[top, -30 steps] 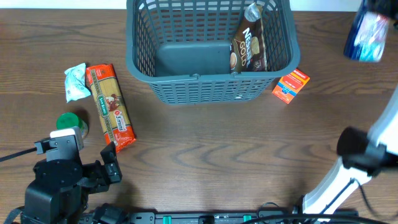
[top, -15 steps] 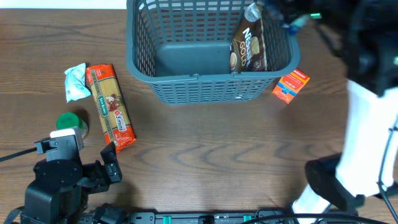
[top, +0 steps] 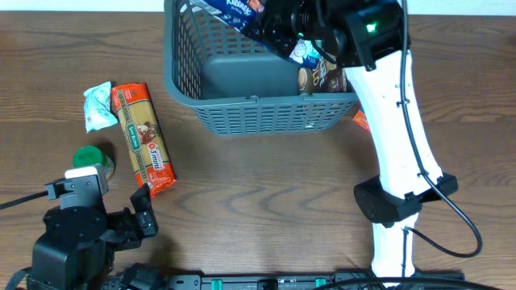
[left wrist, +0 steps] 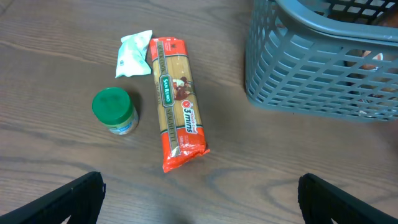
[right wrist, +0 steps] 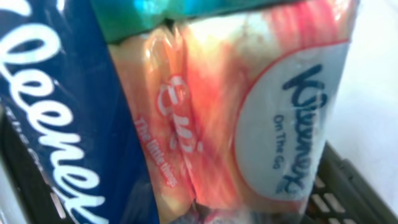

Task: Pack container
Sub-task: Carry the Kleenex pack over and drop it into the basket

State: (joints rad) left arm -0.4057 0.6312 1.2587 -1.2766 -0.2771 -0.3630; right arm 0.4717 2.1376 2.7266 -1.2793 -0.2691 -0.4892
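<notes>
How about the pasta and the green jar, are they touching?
Apart. The left wrist view shows a plain gap between the pasta and the jar.

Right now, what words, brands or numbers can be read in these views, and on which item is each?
"Kleenex" and "On The Go": on the tissue pack.
"3 mins": on the pasta packet; its green brand label reads "San Remo".
Red script on the tissue pack: blurred.
Jar and white sachet: nothing legible.

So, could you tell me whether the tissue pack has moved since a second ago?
Yes. The tissue pack has swung left, from beyond the basket's right side to above its inside, carried by the right gripper.
</notes>
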